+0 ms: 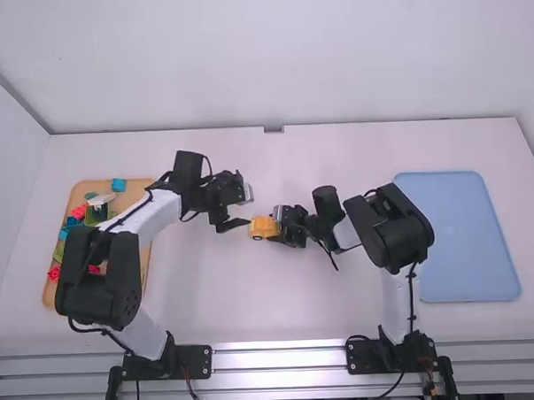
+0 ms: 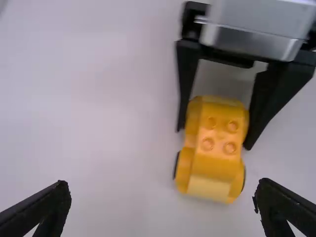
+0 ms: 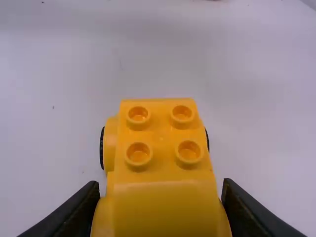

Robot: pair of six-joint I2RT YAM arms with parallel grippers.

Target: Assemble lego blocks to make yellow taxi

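Taxi [image 1: 263,227] lies about midway between the bench's [image 1: 227,299] left and right edges, its long axis roughly parallel to the near edge; I can't tell whether it touches the surface. The right gripper [image 3: 160,185] is nearer, clamped on the end towards the bench's right edge. The left gripper [image 2: 163,185], fingers apart and empty, is just beside the free end. From it, the taxi lies towards the right edge, so a grasp there would probably need a short approach along that axis.
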